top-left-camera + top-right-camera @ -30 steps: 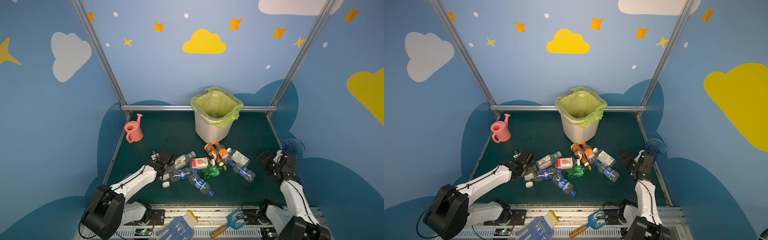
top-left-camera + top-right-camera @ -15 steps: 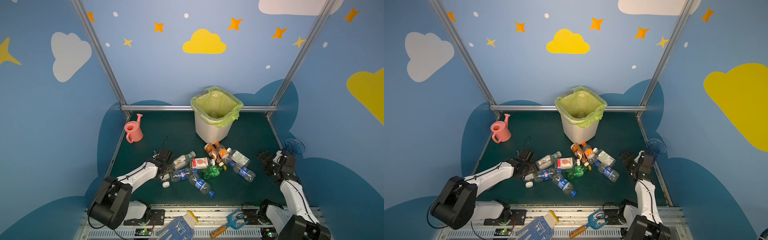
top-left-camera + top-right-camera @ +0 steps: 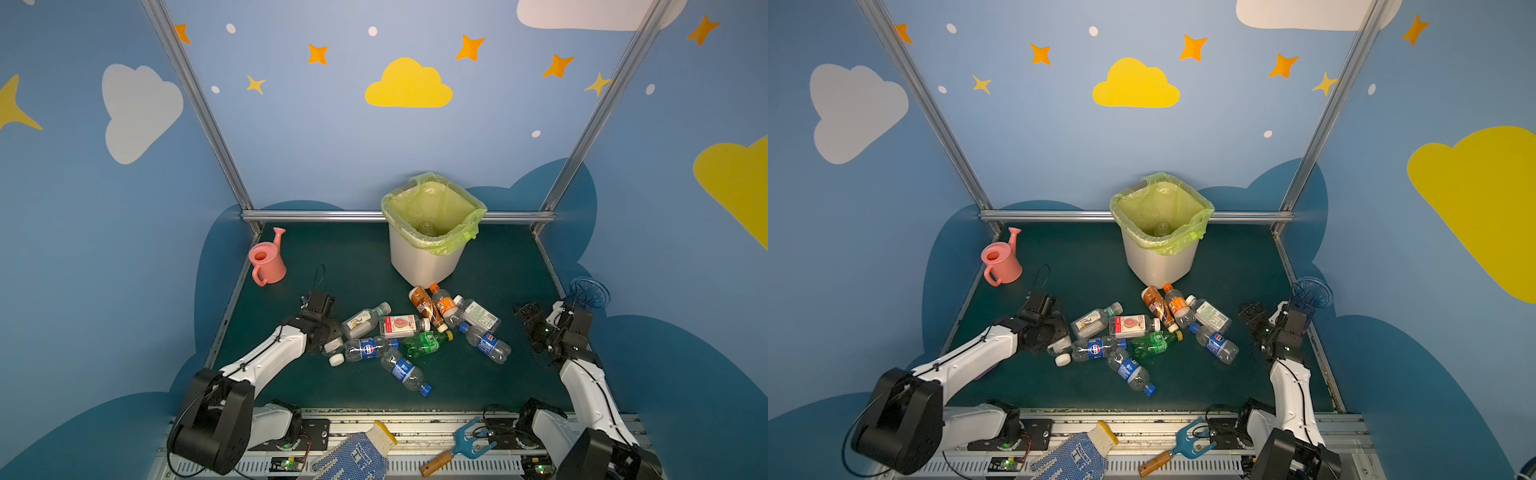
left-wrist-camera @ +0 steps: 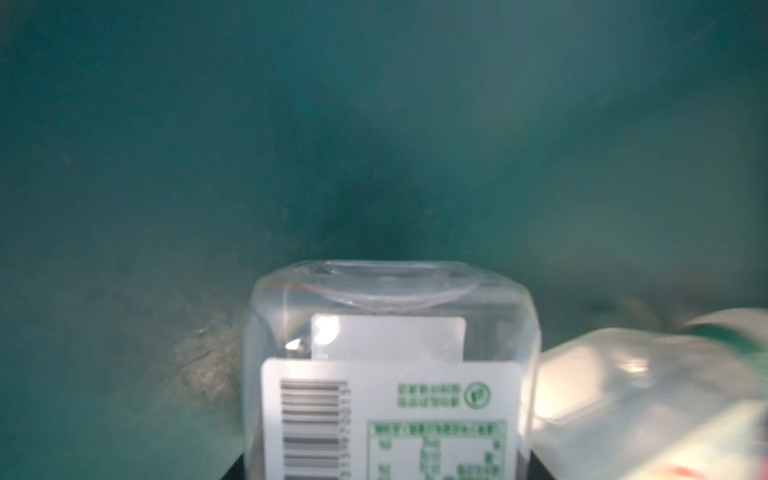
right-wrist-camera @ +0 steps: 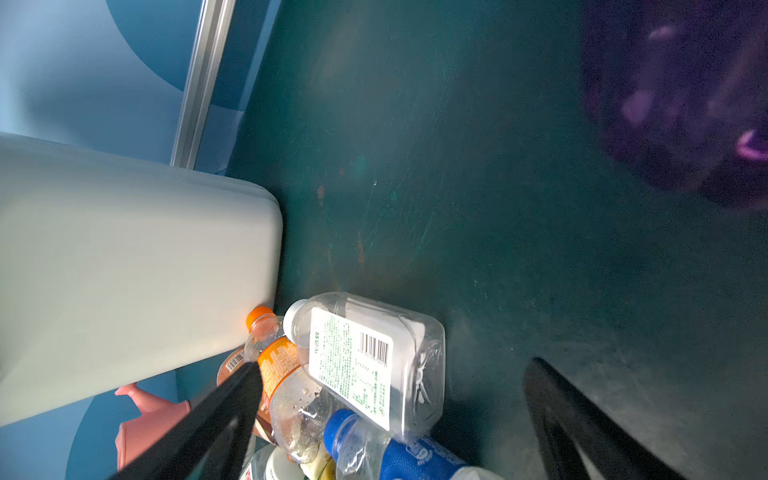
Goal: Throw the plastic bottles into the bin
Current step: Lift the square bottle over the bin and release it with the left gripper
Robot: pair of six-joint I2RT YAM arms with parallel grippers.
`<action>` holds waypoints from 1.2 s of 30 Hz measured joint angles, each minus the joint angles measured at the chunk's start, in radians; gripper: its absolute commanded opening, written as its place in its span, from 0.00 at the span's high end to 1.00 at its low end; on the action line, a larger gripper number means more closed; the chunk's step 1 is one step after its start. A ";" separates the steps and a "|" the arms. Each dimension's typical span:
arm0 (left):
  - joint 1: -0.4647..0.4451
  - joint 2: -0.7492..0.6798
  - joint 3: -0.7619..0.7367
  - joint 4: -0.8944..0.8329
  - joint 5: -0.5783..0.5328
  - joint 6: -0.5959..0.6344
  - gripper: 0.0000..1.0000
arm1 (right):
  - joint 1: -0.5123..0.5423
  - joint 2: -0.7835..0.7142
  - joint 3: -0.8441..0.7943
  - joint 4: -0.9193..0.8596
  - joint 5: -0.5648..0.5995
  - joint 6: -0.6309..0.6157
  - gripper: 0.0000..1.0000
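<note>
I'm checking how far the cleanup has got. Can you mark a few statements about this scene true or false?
1. The pink watering can stands upright, left of the bin. True.
2. The green bottle is inside the bin. False: it lies on the table among the other plastic bottles.
3. The right gripper is open and holds nothing. True.
4. The bin lies tipped on its side. False: it stands upright.
</note>
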 measured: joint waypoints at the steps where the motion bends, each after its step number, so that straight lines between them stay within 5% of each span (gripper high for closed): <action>1: 0.016 -0.026 0.017 -0.003 0.006 0.005 0.49 | 0.000 0.000 0.000 0.000 0.000 0.000 0.02; 8: 0.146 -0.249 0.317 0.043 -0.040 0.098 0.48 | -0.008 0.000 0.010 -0.011 0.008 -0.008 0.02; 13: 0.154 -0.280 0.524 0.311 -0.040 0.123 0.48 | -0.014 -0.031 0.019 -0.021 0.015 -0.012 0.02; 16: 0.145 -0.177 0.667 0.459 0.024 0.101 0.48 | -0.017 -0.059 0.025 -0.032 0.015 -0.013 0.02; 20: 0.048 0.141 0.988 0.537 0.128 0.097 0.40 | -0.023 -0.094 0.045 -0.049 0.015 -0.016 0.02; 23: -0.052 0.431 1.271 0.446 0.217 0.125 0.29 | -0.024 -0.118 0.054 -0.060 0.014 -0.018 0.02; 27: -0.163 0.827 1.784 0.071 0.282 0.208 0.02 | -0.028 -0.138 0.068 -0.087 0.012 -0.026 0.02; 29: -0.201 0.943 1.981 -0.102 0.279 0.249 0.00 | -0.030 -0.147 0.078 -0.104 0.013 -0.031 0.02; 33: -0.241 0.911 2.074 -0.235 0.268 0.335 0.00 | -0.030 -0.176 0.081 -0.123 0.010 -0.037 0.02; 36: -0.251 0.703 1.876 -0.150 0.240 0.385 0.00 | -0.030 -0.184 0.081 -0.131 0.005 -0.037 0.02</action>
